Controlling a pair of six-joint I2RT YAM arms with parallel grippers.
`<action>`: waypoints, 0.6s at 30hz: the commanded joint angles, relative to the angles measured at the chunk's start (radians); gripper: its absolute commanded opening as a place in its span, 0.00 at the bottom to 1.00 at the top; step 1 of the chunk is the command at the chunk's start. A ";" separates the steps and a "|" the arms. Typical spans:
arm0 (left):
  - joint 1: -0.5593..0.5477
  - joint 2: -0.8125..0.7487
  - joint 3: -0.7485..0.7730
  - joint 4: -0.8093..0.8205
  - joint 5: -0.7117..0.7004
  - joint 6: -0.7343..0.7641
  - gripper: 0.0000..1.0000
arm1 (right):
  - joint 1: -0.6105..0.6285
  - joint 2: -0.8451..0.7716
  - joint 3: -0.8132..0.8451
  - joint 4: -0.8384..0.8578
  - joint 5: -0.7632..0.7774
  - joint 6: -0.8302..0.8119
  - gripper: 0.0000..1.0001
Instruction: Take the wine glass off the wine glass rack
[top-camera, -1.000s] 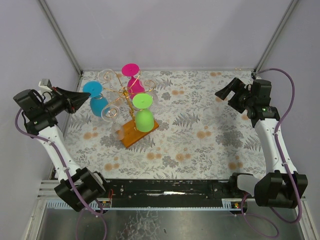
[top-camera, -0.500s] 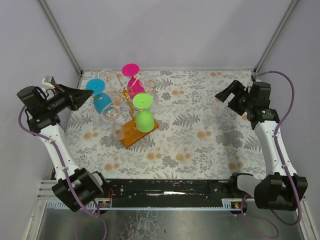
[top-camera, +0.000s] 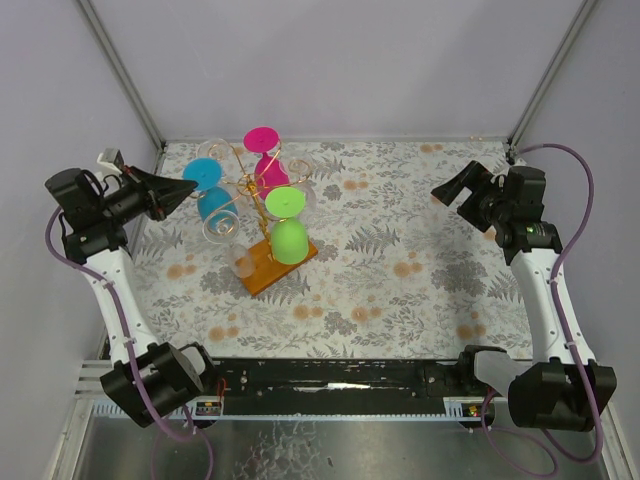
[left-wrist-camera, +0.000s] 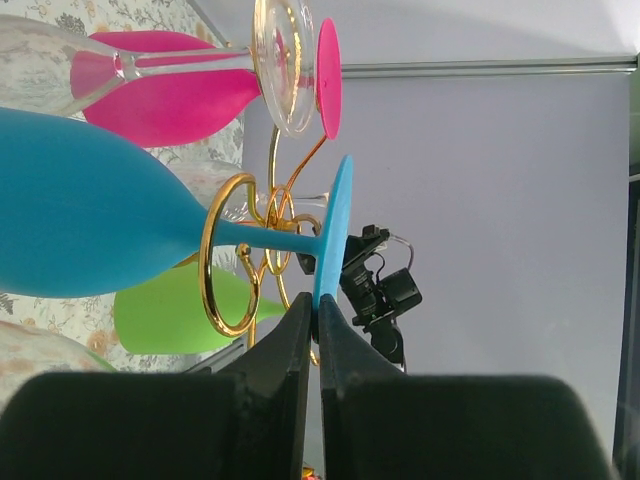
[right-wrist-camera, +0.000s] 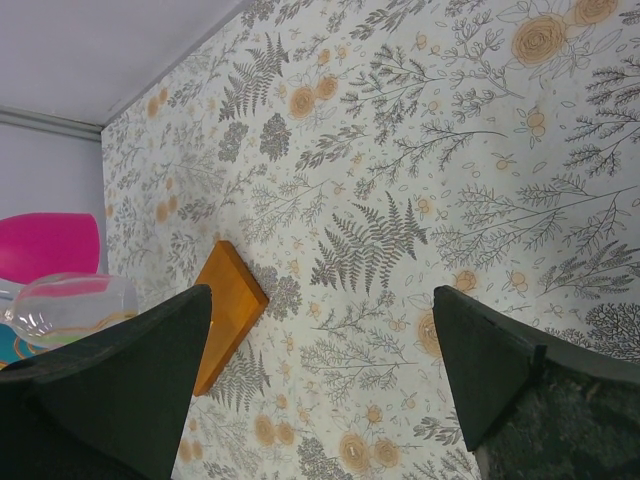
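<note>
One blue wine glass (left-wrist-camera: 90, 215) hangs by its foot in the gold wire rack (top-camera: 265, 270); left gripper (left-wrist-camera: 318, 310) pinches that foot for removal; right gripper (right-wrist-camera: 315, 375) gapes wide, empty.

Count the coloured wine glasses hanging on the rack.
3. Blue glass on the left of the rack, pink glass at the back, green glass at the front. Clear glasses hang there too; no coloured one seems hidden.
</note>
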 joint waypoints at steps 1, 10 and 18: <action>-0.004 -0.032 0.023 -0.049 0.034 0.062 0.00 | -0.003 -0.026 0.000 0.003 0.013 0.005 0.99; -0.004 -0.064 0.045 -0.178 0.047 0.148 0.00 | -0.003 -0.044 -0.019 -0.003 0.010 0.003 0.99; 0.004 -0.095 0.064 -0.287 0.030 0.201 0.00 | -0.003 -0.038 -0.005 -0.025 0.010 -0.018 0.99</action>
